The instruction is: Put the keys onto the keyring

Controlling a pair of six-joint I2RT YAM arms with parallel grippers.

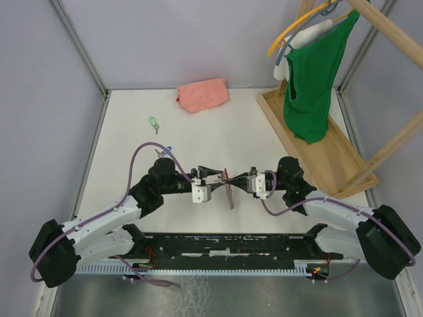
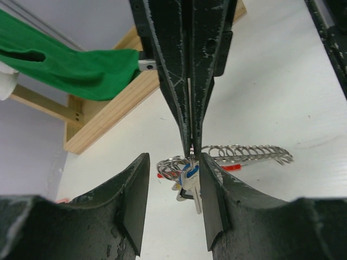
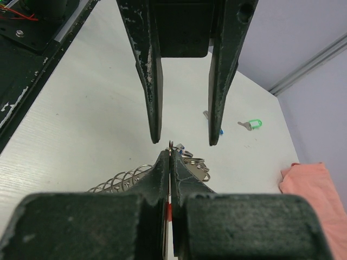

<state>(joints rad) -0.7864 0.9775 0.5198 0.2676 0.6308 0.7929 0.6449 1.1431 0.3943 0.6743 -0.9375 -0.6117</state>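
**White tabletop, two grippers tip to tip at the keyring**

Grey walls close in a white table (image 1: pixel 119 132), with a pink cloth (image 1: pixel 203 94) at the top centre of the overhead view. A wooden rack (image 1: pixel 280 125) at the upper right carries a green garment (image 1: pixel 314 79).

At the middle of the table the two arms meet head on. The right gripper (image 3: pixel 170 156) is closed, and its tips pinch the keyring (image 2: pixel 192 149) — a small loop of wire pokes out just past them. The left gripper (image 3: pixel 184 140) faces it with its jaws apart, one finger on each side of the ring and nothing clamped between them.

Below the pinched ring hangs a blue-capped key (image 2: pixel 188 176) among further loops. A chain of wire rings (image 2: pixel 249 153) runs off toward the right of the left wrist view.

Two keys lie loose on the table, well apart from the grippers. The green-headed key (image 1: pixel 153 123) is in the upper left of the overhead view. The blue-headed key (image 1: pixel 168 150) is just below it, by the left arm — in the right wrist view it is partly hidden behind a finger.
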